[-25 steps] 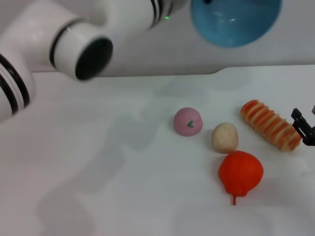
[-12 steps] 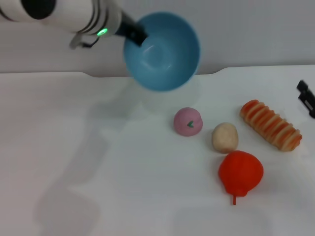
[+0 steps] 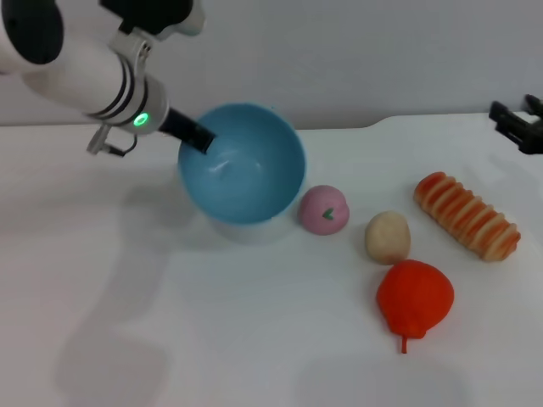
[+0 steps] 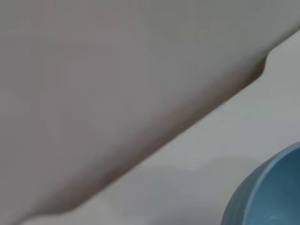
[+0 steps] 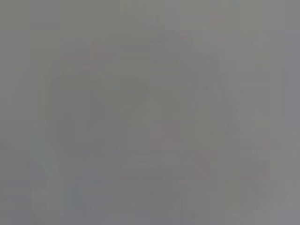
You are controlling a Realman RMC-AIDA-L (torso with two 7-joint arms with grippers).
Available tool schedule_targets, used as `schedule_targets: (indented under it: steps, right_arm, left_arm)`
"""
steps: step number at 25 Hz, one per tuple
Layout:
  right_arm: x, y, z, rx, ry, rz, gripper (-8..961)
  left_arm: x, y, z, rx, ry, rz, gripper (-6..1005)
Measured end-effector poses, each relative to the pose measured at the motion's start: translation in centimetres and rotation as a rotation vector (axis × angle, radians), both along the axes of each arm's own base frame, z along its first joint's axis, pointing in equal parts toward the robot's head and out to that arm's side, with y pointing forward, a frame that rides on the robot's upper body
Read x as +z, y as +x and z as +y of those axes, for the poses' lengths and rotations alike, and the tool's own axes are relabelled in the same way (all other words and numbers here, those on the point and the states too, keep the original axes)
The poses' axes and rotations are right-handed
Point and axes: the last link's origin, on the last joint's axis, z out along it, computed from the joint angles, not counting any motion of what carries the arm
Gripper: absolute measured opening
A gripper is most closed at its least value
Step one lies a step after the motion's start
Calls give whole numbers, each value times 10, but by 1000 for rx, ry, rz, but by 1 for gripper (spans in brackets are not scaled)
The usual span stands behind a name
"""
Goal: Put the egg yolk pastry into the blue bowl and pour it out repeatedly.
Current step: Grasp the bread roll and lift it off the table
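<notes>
The blue bowl [image 3: 246, 170] is held tilted, its empty inside facing me, low over the table left of centre. My left gripper [image 3: 197, 136] is shut on its far-left rim. The bowl's outer wall also shows in the left wrist view [image 4: 267, 197]. The egg yolk pastry [image 3: 388, 236] lies on the table to the right of the bowl, apart from it. My right gripper [image 3: 519, 121] is at the far right edge, away from the food. The right wrist view shows only grey.
A pink ball with a green mark [image 3: 323, 209] lies just beside the bowl's right side. A long ridged orange bread [image 3: 467, 215] lies at the right. A red-orange pepper-like item [image 3: 415, 298] lies in front of the pastry. The white table [image 3: 170, 322] reaches to the wall.
My left arm has swung the bowl down and to the left, from high at the back to just above the table. My right gripper has moved back toward the far right.
</notes>
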Motion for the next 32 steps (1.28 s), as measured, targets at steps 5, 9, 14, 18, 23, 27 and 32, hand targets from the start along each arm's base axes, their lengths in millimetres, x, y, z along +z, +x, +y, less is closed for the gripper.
schedule_targets:
  steps: [5, 9, 14, 18, 23, 27, 32]
  right_arm:
    - [3, -24, 21, -94, -170, -57, 524]
    - [1, -40, 32, -172, -306, -49, 524]
    - [4, -62, 39, -205, -470, 67, 524]
    - [-2, -58, 43, -312, -592, 115, 524]
    - [-15, -50, 40, -410, -688, 142, 523]
    - [-18, -48, 37, -431, -704, 159, 523]
    - [-28, -40, 35, -484, -714, 166, 523]
  left_arm:
    - [1, -17, -7, 82, 16, -40, -1]
    - [0, -20, -9, 103, 26, -53, -2]
    - [-2, -20, -8, 98, 41, -68, -2]
    - [0, -17, -5, 81, 59, -74, -1]
    - [1, -12, 0, 49, 81, -70, -1]
    - [0, -8, 2, 29, 86, -65, -2]
    - [0, -6, 3, 21, 81, -57, -2]
